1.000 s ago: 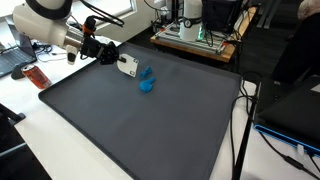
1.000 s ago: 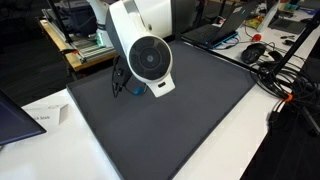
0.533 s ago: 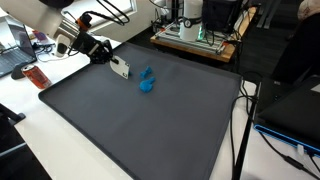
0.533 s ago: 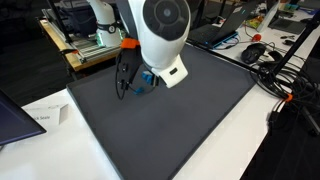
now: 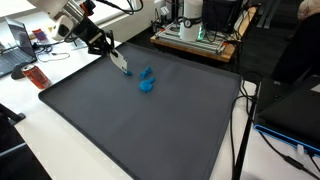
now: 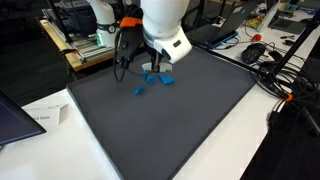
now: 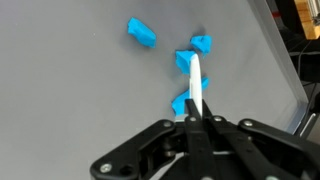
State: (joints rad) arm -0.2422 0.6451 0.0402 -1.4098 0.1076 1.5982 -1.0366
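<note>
The gripper (image 7: 195,64) is hovering with its fingers nearly closed, pinching a thin white card (the wrist view is showing it as one pale blade). Just beneath it, the blue pieces (image 7: 141,32) are lying loosely clustered on the dark grey mat (image 7: 70,90), which is covering the white table (image 6: 215,150).

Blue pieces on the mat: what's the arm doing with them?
The gripper hangs over a small cluster of blue pieces lying loose on the dark grey mat. In the wrist view its dark fingers look nearly closed with a thin white card between them; no blue piece is held. Both exterior views show the pieces near the mat's far side; the fingertips touch none of them.
</note>
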